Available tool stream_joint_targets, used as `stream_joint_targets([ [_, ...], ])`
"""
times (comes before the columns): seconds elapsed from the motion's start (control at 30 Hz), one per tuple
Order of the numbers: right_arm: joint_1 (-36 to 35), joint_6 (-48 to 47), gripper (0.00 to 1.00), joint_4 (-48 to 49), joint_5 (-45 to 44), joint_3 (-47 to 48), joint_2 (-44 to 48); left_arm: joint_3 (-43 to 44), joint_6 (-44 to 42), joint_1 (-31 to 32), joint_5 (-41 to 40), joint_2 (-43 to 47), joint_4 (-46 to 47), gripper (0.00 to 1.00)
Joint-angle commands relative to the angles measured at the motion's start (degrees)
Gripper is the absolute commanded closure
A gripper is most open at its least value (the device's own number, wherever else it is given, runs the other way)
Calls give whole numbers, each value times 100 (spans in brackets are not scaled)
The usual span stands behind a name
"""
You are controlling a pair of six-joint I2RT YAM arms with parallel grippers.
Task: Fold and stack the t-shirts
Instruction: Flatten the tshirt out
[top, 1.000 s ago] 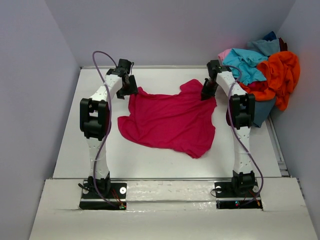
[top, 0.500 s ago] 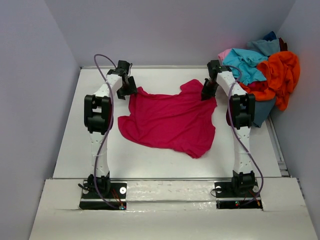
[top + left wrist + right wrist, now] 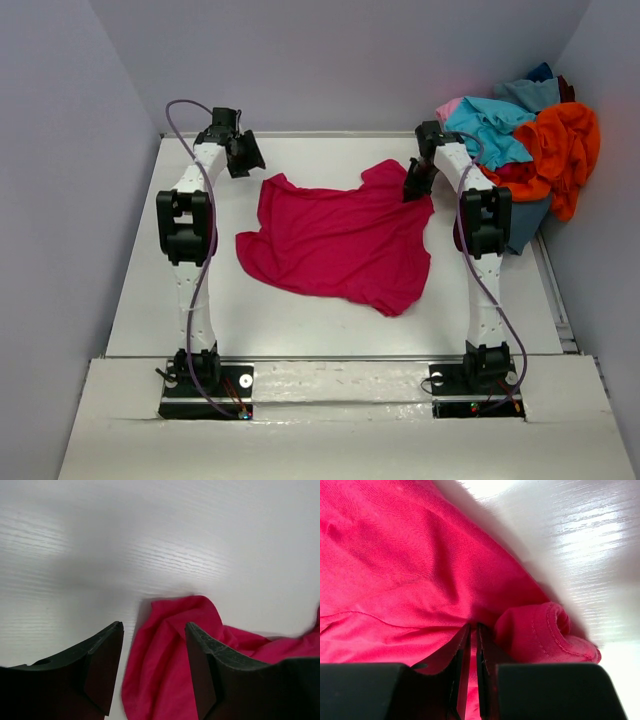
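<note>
A crimson-magenta t-shirt (image 3: 340, 240) lies spread and wrinkled on the white table. My left gripper (image 3: 243, 156) is open and empty, raised just past the shirt's far left corner; in the left wrist view that corner (image 3: 170, 655) lies below and between my fingers (image 3: 102, 665). My right gripper (image 3: 413, 186) is shut on the shirt's far right corner; in the right wrist view the cloth (image 3: 410, 570) is pinched between the jaws, with a rolled hem (image 3: 545, 630) beside them. The other t-shirts, orange (image 3: 565, 145), turquoise (image 3: 490, 125), pink (image 3: 450, 106) and dark blue (image 3: 541, 72), lie heaped at the far right.
The heap of shirts hangs over the table's right edge next to my right arm. Grey walls close in the table on the left, back and right. Bare white table (image 3: 180, 290) lies left of and in front of the crimson shirt.
My left gripper has let go of the shirt's far left corner, opened, and moved back and to the left. The right gripper has stayed put, still holding its corner.
</note>
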State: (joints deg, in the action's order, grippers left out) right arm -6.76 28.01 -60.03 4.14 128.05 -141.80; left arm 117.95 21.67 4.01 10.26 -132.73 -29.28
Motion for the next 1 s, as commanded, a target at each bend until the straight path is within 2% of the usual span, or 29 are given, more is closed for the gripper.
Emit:
stream_joint_targets([
  [0.0,44,-103,84,-167,25,-43,223,132,21,30,810,-69,194,37],
  [0.23,44,-112,84,-123,60,-113,223,-237,171,-128,1188,-17,501,37],
  [0.5,44,-138,84,-79,87,-201,205,-651,267,-243,1092,115,669,39],
  [0.63,44,-138,84,-97,96,-149,170,-1141,320,-296,1118,282,932,39],
  [0.97,44,-182,85,-149,61,-87,135,-1301,461,-401,1663,107,1222,45],
])
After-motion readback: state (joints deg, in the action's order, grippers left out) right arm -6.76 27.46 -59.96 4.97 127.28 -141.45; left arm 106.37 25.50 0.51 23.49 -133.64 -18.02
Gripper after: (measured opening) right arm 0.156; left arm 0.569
